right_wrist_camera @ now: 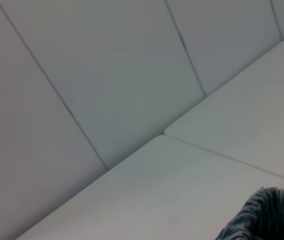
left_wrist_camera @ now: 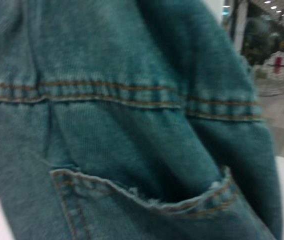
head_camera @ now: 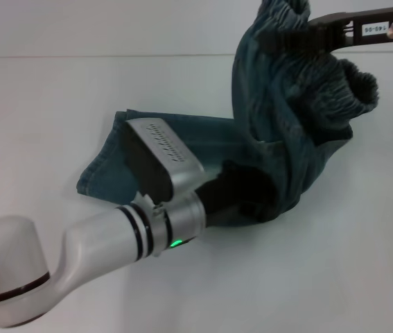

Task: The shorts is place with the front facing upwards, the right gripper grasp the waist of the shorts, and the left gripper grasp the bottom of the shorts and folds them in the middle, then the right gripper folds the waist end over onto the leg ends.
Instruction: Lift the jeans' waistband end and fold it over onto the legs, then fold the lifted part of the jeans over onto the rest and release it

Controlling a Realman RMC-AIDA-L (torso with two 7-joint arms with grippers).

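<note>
The shorts (head_camera: 265,139) hang limp between both arms, waist (head_camera: 300,62) lifted off the white surface (head_camera: 335,277), leg ends (head_camera: 109,170) resting on it. The right pincer (head_camera: 314,31) is clenched on the waistband. The left pincer (head_camera: 234,198) sits buried in denim; its grip can't be told. Soft, floppy, fairly heavy cloth: the thick seams give the surest hold.

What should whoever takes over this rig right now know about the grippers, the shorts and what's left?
Right gripper: shut on the waist, lifted high at far right.
Left gripper: low on the hanging fabric; fingers hidden.
Shorts: waist end in the air, the leg ends flat on the table.
Done: both ends reached, waist raised.
Left: finish the middle fold, then lay the waist over onto the leg ends.
</note>
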